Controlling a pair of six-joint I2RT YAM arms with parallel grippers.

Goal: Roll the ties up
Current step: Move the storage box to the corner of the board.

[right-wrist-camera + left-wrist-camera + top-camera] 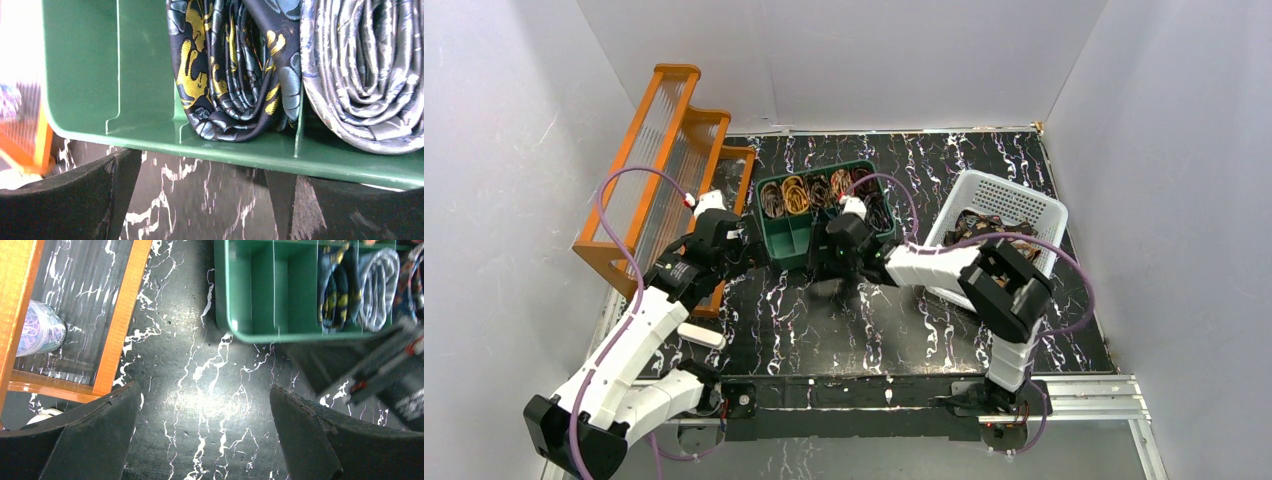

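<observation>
Left gripper (205, 440): jaws spread wide, nothing between them. It is held well above the black marble tabletop (200, 370), between the orange rack (122, 315) and the green divider tray (250, 290).

Right gripper (200, 205): jaws likewise spread wide and empty. It is held at the near wall of the tray, just below the compartments.

Tray contents: rolled ties (796, 195) are seen standing on edge as coils in the back row. In the right wrist view, a dark tie (225, 75) with a yellow and blue pattern is packed beside a grey tie (360, 75), with a divider between them. The nearest left compartments are seen bare.

Supply: loose ties (989, 228) are heaped in the white basket (1009, 190), to the right of the tray and partly hidden by the right arm.

Handling, judged: the fabric is taken to be light, limp and smooth-faced, so slipping and unwinding of a coil are expected once pressure is removed. A loose tie is probably best pinched flat across its width near one end, so that only one is lifted clear of the heap. A finished coil is best gripped across its flat sides, so that the spiral is kept shut while it is placed.
</observation>
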